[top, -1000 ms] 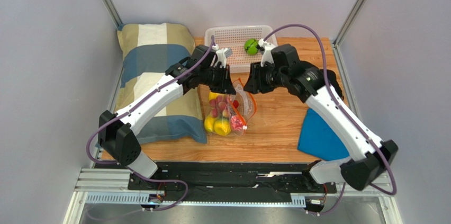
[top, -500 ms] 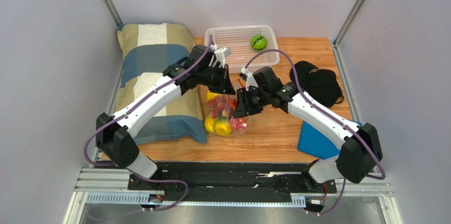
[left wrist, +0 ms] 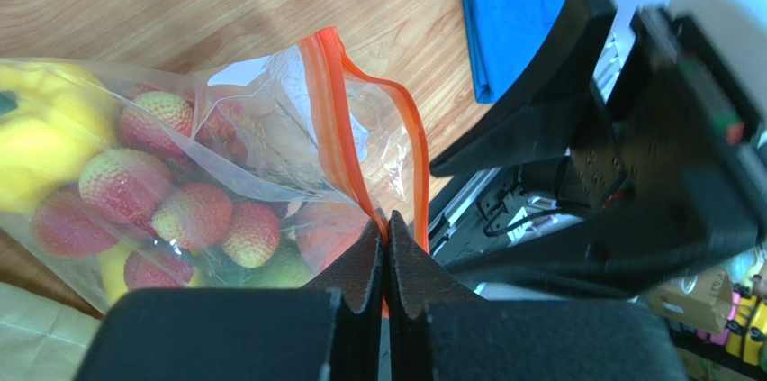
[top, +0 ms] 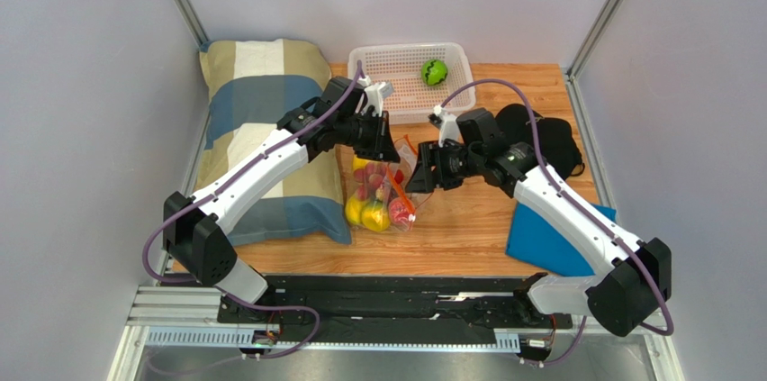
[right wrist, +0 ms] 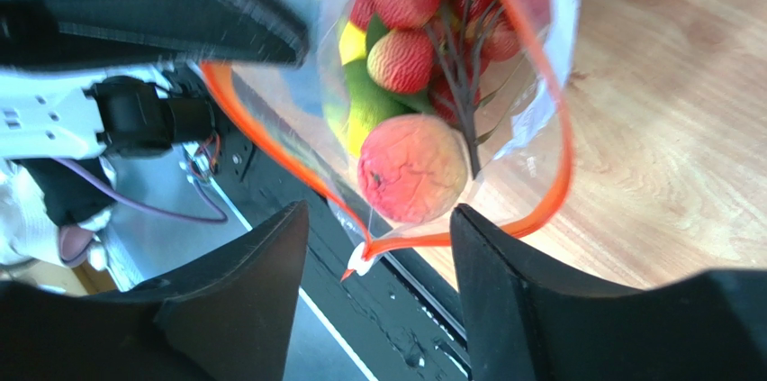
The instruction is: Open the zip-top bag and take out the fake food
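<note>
- The left tool (left wrist: 385, 223) is pinched fully shut on the orange zip strip (left wrist: 347, 156) of the zip-top bag (left wrist: 270, 151); its two black fingers meet with only the strip between them.
- The right tool (right wrist: 378, 214) stands wide open and grips nothing. The near corner of the bag's mouth sits in the gap between its fingers (right wrist: 243, 300) (whether the plastic touches either finger cannot be told).
- From above, the bag (top: 385, 190) runs from the left tool (top: 383, 142) toward the near edge of the tabletop (top: 468, 219), just beside the plaid pillow (top: 261, 102). The right tool (top: 419, 178) is close against the bag's right side.
- The bag's mouth is open: in the right wrist view the strip (right wrist: 563, 156) forms a loop around the contents.
- Most of the fake food is inside the bag: an orange-pink peach (right wrist: 410, 169) nearest the mouth, red bumpy berries (right wrist: 401, 61) on a dark stem behind it, and yellow and green pieces (right wrist: 356, 106) alongside.
- One green ball (top: 434, 71) lies apart from the rest, in the white perforated basket (top: 378, 52) at the far edge of the tabletop.
- A blue cloth (top: 549, 237) lies on the right of the tabletop under the right arm, and a black fabric item (top: 551, 142) lies beyond it.
</note>
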`<move>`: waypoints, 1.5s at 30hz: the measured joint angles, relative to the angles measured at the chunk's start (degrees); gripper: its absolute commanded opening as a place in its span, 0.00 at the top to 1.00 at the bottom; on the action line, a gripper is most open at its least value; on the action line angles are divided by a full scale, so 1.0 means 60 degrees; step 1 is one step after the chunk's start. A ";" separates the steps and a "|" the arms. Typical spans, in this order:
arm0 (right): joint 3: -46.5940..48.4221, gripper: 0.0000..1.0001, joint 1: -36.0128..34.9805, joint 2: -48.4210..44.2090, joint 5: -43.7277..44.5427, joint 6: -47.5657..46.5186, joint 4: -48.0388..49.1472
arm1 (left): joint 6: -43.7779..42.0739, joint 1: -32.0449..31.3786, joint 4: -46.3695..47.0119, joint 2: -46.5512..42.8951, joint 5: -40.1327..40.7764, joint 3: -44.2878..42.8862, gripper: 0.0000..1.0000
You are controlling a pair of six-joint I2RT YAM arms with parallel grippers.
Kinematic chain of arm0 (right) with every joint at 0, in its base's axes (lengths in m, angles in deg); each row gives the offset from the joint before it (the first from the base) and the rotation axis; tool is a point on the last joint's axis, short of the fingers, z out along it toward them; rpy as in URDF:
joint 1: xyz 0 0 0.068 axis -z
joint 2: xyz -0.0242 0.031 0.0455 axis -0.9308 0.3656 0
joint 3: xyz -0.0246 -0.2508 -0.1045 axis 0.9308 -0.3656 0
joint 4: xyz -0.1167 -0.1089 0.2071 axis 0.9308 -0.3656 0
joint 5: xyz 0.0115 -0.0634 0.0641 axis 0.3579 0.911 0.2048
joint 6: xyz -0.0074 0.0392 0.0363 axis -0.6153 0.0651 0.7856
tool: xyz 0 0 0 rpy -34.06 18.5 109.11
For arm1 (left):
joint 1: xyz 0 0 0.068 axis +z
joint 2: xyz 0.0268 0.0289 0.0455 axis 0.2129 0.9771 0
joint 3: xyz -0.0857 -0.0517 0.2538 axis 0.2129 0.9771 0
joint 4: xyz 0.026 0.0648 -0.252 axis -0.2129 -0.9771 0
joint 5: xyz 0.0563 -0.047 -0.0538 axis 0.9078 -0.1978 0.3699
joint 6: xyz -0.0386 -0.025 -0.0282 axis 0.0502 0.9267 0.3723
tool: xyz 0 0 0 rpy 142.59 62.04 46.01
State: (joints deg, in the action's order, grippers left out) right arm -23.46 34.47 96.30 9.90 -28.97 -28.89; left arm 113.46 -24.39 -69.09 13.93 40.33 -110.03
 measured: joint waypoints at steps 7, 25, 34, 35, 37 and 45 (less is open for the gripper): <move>-0.0007 0.62 0.0178 0.0678 -0.0328 -0.0091 0.0521 | 0.0000 -0.0004 -0.0069 -0.0011 -0.0117 0.0000 1.00; -0.1749 0.24 -0.0663 0.1446 -0.0743 -0.0200 0.2106 | 0.0055 -0.0011 -0.0186 0.0044 -0.0288 -0.0004 1.00; -0.2626 0.67 -0.0885 0.1956 -0.0951 0.0637 0.4156 | 0.0189 -0.0259 -0.0197 0.0302 -0.0280 -0.0004 1.00; -0.2696 0.72 -0.0896 0.1953 -0.0918 0.0732 0.4280 | 0.0211 -0.0266 -0.0197 0.0299 -0.0251 0.0000 1.00; -0.2747 0.86 -0.0896 0.1902 -0.0812 0.0849 0.4390 | 0.0259 -0.0270 -0.0193 0.0302 -0.0175 0.0000 1.00; -0.2568 0.91 -0.0892 0.0007 0.0066 0.0878 0.3107 | 0.0433 -0.0266 -0.0011 0.0251 0.0386 0.0084 1.00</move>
State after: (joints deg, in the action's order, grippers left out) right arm -38.87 29.11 96.34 10.29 -23.71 -10.24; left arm 116.06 -25.99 -69.15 15.44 42.65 -109.53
